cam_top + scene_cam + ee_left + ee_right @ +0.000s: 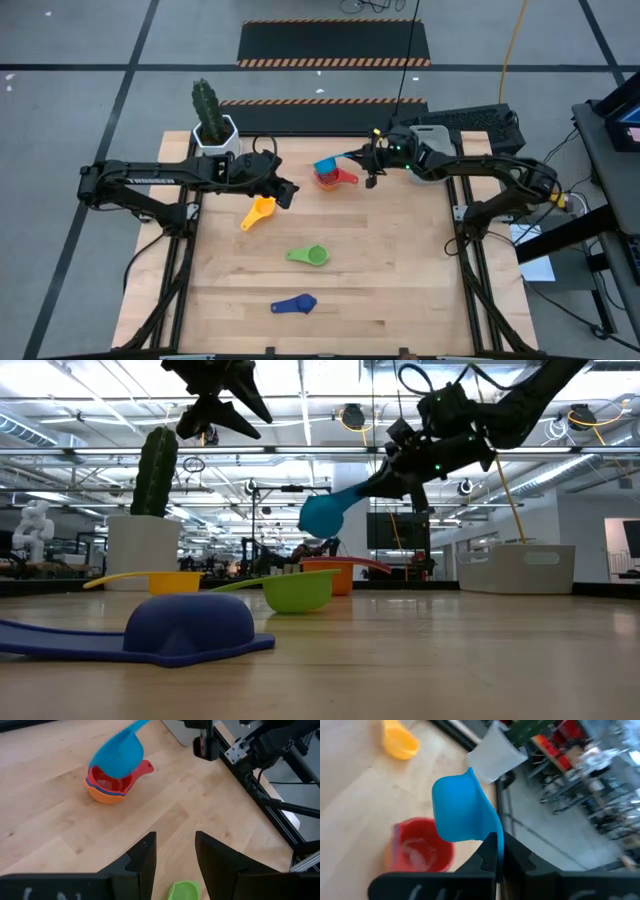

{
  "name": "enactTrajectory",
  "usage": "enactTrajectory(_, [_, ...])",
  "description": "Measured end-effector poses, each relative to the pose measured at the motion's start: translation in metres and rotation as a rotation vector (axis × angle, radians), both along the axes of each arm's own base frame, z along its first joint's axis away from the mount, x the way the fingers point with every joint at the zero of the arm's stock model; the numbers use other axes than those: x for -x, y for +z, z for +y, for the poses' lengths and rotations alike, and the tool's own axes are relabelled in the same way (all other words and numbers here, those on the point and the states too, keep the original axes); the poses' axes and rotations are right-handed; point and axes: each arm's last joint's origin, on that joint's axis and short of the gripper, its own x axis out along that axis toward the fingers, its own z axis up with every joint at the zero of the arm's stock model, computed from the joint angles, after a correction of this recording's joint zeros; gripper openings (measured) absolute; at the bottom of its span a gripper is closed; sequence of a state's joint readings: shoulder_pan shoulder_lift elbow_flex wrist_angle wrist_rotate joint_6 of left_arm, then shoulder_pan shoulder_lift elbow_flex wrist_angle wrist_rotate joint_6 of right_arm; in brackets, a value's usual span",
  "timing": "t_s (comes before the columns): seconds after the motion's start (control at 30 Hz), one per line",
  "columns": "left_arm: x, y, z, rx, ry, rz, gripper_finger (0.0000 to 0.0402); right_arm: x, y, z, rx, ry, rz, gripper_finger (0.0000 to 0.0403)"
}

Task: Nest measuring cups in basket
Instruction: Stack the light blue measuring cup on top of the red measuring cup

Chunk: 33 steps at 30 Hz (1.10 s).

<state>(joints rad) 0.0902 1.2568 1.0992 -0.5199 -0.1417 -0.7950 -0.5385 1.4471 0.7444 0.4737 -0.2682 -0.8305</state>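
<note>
— Fingers first: from above, we are seeing the right gripper [372, 160] pinching the handle of a light blue cup [326, 165] over the stack of cups [330, 179], while the left gripper [287, 192] is hanging empty, fingers apart, beside the yellow cup [259, 212].

— At table height, we are watching that cup [323, 514] hanging clear above the table.

— Through the right wrist, we are seeing closed fingers clamping its handle above the red cup [420, 851].

— And the basket [430, 137] is sitting behind the right arm.
</note>
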Motion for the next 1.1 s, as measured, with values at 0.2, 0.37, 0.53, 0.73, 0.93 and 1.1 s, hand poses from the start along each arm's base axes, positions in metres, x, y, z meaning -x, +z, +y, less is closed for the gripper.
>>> enactTrajectory(0.2, [0.0,0.0,0.0,-0.01,-0.009,0.007,0.0138,-0.009,-0.016,-0.006,0.02,-0.003,0.006,0.0])
enactTrajectory(0.37, [0.001,-0.001,0.0,-0.021,-0.018,0.015,0.0138,-0.011,-0.022,-0.006,0.009,0.0,0.024,0.0])
enactTrajectory(0.53, [0.001,-0.001,0.0,-0.036,-0.007,0.025,0.0138,-0.01,-0.022,-0.008,0.007,-0.006,0.026,0.0])
enactTrajectory(0.73, [0.002,-0.002,0.001,-0.053,0.005,0.037,0.0138,-0.002,-0.034,-0.007,-0.049,-0.03,0.042,0.0])
enactTrajectory(0.93, [0.002,-0.002,0.001,-0.069,-0.003,0.043,0.0138,0.005,-0.043,-0.003,-0.041,-0.032,0.028,0.0028])
enactTrajectory(1.1, [0.002,-0.002,0.001,-0.072,-0.006,0.046,0.0138,0.006,-0.044,-0.002,-0.086,-0.044,0.017,0.0074])
